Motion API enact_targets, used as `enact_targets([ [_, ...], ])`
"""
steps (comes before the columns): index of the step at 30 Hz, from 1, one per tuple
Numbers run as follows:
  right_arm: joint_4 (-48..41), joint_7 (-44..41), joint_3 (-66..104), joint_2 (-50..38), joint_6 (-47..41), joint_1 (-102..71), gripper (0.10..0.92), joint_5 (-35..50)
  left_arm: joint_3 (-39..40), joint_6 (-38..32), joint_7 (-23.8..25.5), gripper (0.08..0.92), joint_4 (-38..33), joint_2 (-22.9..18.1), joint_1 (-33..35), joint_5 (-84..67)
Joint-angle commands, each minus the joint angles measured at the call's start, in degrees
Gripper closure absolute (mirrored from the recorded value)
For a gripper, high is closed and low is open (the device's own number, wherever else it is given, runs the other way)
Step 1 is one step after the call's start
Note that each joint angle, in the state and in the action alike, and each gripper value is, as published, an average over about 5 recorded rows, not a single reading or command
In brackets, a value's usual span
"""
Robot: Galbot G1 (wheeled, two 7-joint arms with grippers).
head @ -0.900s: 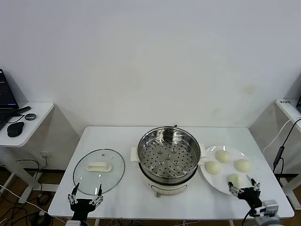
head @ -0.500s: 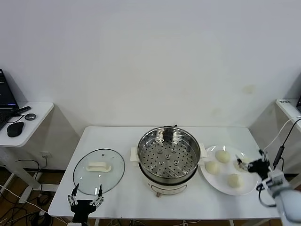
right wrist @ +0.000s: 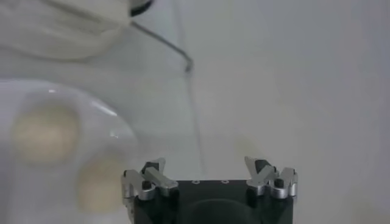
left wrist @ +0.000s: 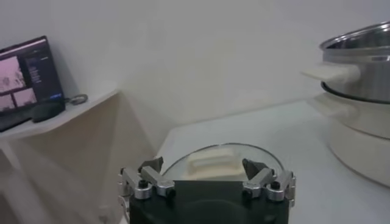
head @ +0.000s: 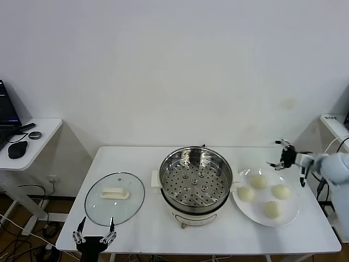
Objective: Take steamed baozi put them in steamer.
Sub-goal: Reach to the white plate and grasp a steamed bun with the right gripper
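Head view: right pincer [head: 283,155] hangs spread above the plate [head: 241,207], right of the steamer [head: 196,185]; left pincer [head: 94,239] spread near the lid [head: 115,198]

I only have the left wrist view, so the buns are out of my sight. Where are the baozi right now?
Observer: All four baozi lie on a white plate on the robot's right of the steamer.
Operator: Anything inside the steamer?
Observer: No, its perforated tray is bare.
Operator: And the right arm?
Observer: The right gripper hangs open in the air near the plate's far side, touching no bun.
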Motion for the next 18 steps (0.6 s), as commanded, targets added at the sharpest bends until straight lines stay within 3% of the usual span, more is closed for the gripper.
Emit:
enact_targets([
  [1,-14.8,-12.5,-35.0,-1.9,-0.6,25.1,0.203,0.7,0.0,-0.2,-0.6,0.177,-1.2,-0.3,1.3,0.4],
  [8,-19.7,-14.7,-40.4,2.3,-1.9,27.6,0.203,-1.1,-0.4,-0.5,-1.0,0.177,-1.7,-0.4,2.4,0.3],
  [18,-21.2,-16.1,-35.7,3.5,-6.2,22.7,0.203,-0.5,-0.2,-0.4,-1.0,0.177,-1.2,-0.3,2.6,0.3],
])
